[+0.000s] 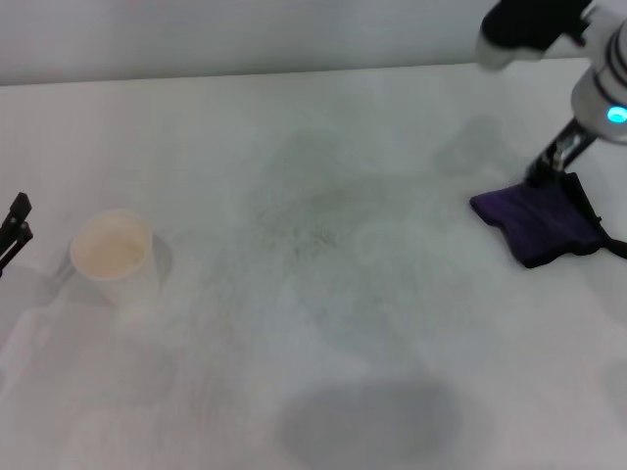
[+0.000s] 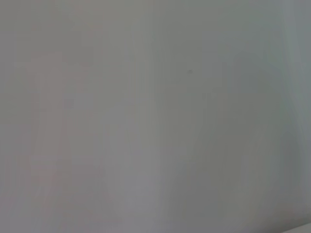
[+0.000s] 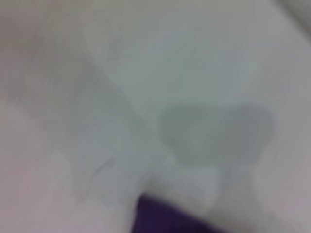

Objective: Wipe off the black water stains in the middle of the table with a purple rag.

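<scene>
The purple rag (image 1: 537,225) lies bunched on the white table (image 1: 323,392) at the right side, its black strap trailing toward the right edge. My right gripper (image 1: 554,168) opens at the rag's far edge and touches it. In the right wrist view a strip of the purple rag (image 3: 165,218) shows at the picture's edge. No dark blot of the black water stains shows; the middle of the table carries only a faint grey speckled smear (image 1: 312,227). My left gripper (image 1: 17,223) is parked at the far left edge, open and holding nothing.
A white paper cup (image 1: 114,257) stands upright at the left, close to the left gripper. The table's far edge meets a pale wall at the back. The left wrist view shows only plain white surface (image 2: 155,116).
</scene>
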Controlling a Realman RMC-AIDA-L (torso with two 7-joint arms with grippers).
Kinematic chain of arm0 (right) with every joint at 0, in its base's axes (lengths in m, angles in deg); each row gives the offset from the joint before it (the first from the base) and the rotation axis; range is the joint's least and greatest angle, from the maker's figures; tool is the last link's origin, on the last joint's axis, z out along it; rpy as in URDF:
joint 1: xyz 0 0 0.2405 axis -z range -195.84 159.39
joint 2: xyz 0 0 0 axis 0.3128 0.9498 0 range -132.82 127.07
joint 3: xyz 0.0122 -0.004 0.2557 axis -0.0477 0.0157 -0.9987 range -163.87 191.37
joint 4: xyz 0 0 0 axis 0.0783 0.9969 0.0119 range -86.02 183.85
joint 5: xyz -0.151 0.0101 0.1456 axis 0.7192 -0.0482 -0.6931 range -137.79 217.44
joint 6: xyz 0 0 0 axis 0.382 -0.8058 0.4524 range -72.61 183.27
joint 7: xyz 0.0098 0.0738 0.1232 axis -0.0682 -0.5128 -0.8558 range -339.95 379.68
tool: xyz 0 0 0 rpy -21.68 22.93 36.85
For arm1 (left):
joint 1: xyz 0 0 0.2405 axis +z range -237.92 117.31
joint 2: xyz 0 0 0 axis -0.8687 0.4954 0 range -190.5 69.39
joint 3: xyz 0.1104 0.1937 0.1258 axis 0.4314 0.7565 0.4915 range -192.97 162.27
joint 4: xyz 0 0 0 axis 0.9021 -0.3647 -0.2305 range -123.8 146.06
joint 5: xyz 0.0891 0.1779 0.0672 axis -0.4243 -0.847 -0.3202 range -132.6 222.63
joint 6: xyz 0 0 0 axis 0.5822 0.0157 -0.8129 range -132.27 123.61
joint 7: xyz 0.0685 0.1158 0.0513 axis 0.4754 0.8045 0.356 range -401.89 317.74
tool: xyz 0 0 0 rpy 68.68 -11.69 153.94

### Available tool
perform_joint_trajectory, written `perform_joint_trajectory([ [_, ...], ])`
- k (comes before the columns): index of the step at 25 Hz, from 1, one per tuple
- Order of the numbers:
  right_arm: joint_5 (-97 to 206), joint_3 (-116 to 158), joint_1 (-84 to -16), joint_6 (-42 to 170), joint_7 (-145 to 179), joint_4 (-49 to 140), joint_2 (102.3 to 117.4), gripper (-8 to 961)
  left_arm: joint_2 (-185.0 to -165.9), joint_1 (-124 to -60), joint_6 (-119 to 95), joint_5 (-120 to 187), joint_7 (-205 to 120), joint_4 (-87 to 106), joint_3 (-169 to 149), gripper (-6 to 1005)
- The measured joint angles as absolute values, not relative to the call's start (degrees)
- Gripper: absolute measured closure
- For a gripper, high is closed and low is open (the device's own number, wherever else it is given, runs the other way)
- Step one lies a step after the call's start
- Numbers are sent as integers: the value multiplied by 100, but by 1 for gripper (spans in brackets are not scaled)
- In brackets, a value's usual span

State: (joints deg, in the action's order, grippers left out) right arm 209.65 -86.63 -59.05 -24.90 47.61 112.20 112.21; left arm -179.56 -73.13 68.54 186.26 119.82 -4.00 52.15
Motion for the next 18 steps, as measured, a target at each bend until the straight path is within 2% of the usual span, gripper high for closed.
perform_joint_trajectory([
  [11,20076,-10173,-5223,-740,5390,11613,11213,562,-17948,-7334,6908,18753,11971,-408,5215,115],
  [18,17776,-10873,-4431,799,6760,11309,11195,569,-17947,-7382,6874,18767,11972,-408,5215,115],
])
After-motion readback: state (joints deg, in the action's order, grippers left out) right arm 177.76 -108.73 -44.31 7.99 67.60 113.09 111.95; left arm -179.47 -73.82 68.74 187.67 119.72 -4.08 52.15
